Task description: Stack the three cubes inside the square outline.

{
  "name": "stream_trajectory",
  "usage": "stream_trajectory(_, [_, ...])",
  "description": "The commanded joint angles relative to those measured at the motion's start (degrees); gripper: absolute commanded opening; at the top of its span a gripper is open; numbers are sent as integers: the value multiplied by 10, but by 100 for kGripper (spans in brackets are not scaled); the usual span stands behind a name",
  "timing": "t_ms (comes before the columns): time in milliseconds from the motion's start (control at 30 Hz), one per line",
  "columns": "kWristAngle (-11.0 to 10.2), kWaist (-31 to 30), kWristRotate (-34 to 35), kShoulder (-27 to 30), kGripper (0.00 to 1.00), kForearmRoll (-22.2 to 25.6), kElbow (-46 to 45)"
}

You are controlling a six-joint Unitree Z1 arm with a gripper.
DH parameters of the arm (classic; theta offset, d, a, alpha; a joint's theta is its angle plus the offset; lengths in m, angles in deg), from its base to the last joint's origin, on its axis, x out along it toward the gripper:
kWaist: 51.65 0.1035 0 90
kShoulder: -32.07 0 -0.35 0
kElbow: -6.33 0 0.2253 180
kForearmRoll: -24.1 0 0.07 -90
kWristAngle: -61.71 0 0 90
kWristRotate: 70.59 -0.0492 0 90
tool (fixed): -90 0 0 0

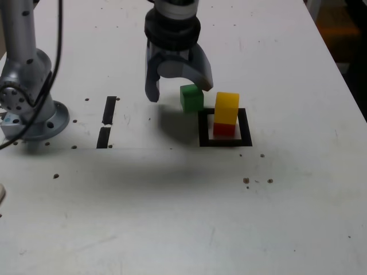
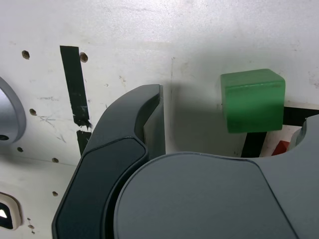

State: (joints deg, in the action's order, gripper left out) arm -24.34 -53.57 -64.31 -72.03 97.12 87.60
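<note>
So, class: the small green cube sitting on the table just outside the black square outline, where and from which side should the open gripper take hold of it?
Grip the small green cube across its two flat vertical side faces, coming straight down from above. It sits flat and upright on the white table, top clear, and the open gripper is above it. The yellow-on-red stack stands close on the exterior view's right, so a sideways approach risks knocking it.

Even, fairly bright overhead light falls on the white desk, which looks slightly washed out toward the far side. A soft, broad shadow spreads across the desk beneath the tool, and a darker one lies just beside the green cube. The exterior view is a little grainy and soft. In the wrist view the tool's near body is in focus.
</note>
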Motion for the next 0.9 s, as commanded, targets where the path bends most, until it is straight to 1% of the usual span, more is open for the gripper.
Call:
stream_trajectory(0, [5, 1, 0, -10, 100, -9, 1])
stream_trajectory(167, [14, 5, -9, -35, 99, -38, 4])
stream_trajectory(300, [20, 8, -15, -49, 97, -48, 9])
stream_trajectory(533, [11, 13, -15, -58, 91, -48, 18])
stream_trajectory(733, [-2, 15, -13, -69, 79, -45, 25])
stream_trajectory(767, [-3, 15, -12, -70, 76, -46, 25])
stream_trajectory(867, [-8, 17, -10, -71, 62, -47, 25])
